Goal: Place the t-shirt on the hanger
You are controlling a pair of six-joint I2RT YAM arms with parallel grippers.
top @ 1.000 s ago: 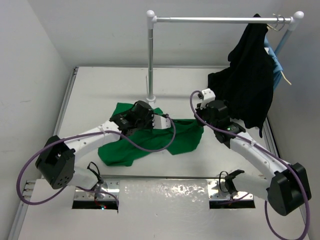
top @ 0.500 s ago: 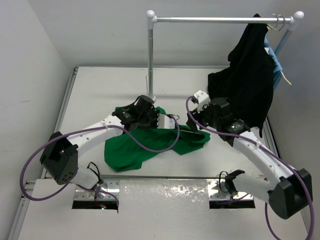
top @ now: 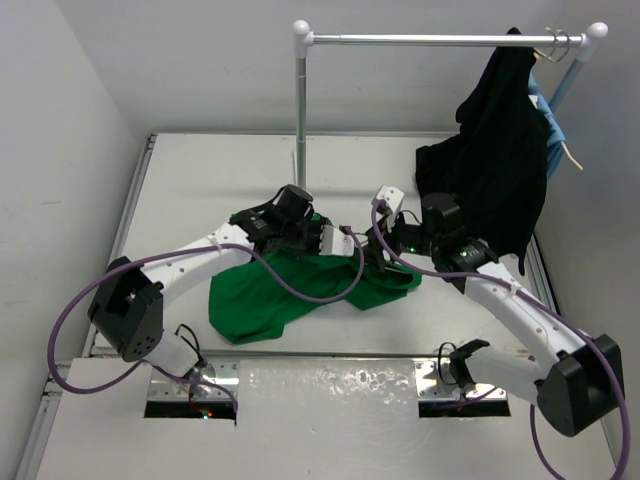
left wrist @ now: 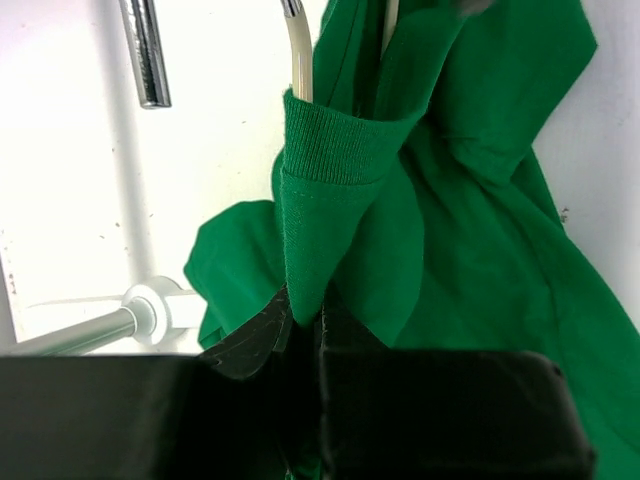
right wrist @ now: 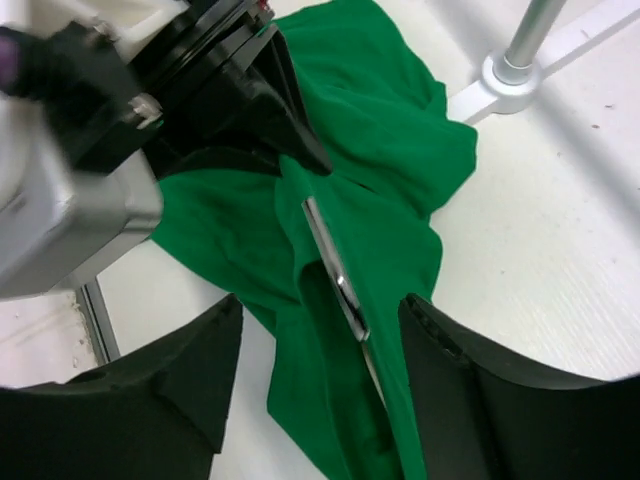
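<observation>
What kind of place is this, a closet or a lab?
Probably a robot lab bench, not a home: two arms bolted to a white table, bare white walls, and a clothes rail holding a black garment.

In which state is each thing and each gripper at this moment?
bright green cloth t-shirt: crumpled on the table
thin cream hanger: partly inside the collar
left gripper: shut on the collar
right gripper: open above the t-shirt
black garment: hanging from the metal rail

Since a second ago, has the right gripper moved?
Yes. The right gripper has shifted left, closer to the rack's upright pole, and now sits over the edge of the green t-shirt.
</observation>
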